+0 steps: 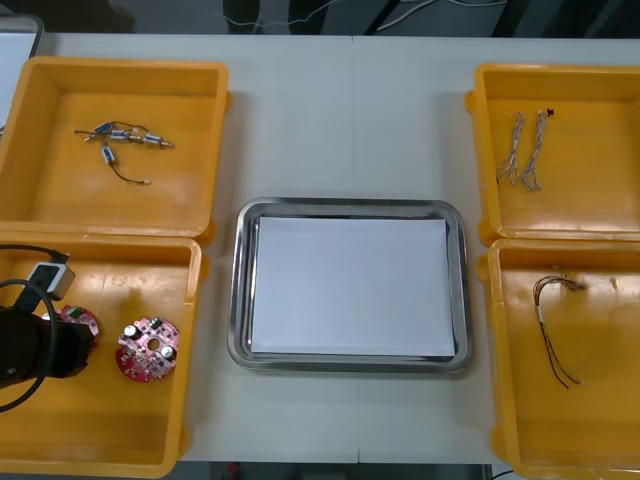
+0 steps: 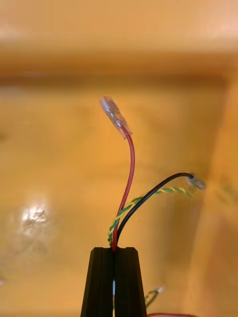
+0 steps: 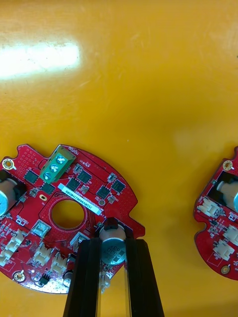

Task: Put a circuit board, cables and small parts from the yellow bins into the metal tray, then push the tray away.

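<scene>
In the near left yellow bin point(image 1: 100, 440) lie two round red circuit boards. My left gripper point(image 3: 113, 241) is opening around the silver cylinder of one circuit board point(image 3: 74, 198), which lies flat on the bin floor. In the front view my left arm point(image 1: 35, 345) covers part of that board point(image 1: 80, 322). The second board point(image 1: 148, 348) lies just beside it, apart point(image 3: 220, 218). My right gripper point(image 2: 114, 250) is shut on a bundle of cables point(image 2: 130, 168), red, black and a twisted green-yellow one, which stick up from the fingertips inside an orange bin.
The metal tray point(image 1: 240, 290), white inside, sits in the middle between the bins. The far left bin point(image 1: 50, 200) holds small metal parts point(image 1: 125, 138) with black cable. Twisted blue and white cables point(image 1: 525, 150) lie in the far right bin; red and yellow cables point(image 1: 555, 325) in the near right one.
</scene>
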{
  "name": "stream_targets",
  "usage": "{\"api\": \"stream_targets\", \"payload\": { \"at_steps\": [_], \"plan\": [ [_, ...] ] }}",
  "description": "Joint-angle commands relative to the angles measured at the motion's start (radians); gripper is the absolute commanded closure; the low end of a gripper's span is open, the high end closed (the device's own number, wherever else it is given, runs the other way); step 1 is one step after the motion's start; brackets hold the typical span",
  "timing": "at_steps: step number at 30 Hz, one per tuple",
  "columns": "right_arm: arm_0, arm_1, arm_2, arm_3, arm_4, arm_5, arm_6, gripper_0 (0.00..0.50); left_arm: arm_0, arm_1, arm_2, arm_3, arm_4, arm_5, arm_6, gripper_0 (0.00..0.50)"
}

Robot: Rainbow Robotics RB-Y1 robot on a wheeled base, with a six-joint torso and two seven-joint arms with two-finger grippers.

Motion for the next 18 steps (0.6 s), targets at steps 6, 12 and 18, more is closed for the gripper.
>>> {"api": "stream_targets", "payload": {
  "at_steps": [6, 12, 18],
  "plan": [
    [0.009, 0.007, -0.18, -0.138, -0.016, 0.126, 0.011, 0.5, 0.026, 0.039, -0.009, -0.031, -0.021, -0.011, -0.03, 0.0],
    [-0.023, -0.007, -0.241, -0.178, -0.024, 0.227, 0.002, 0.5, 0.024, 0.039, -0.007, -0.031, -0.024, -0.011, -0.03, 0.0],
    [-0.026, -0.041, -0.266, -0.272, -0.041, 0.291, -0.018, 0.5, 0.023, 0.039, 0.014, -0.038, -0.017, 0.001, -0.039, 0.0]
  ]
}}
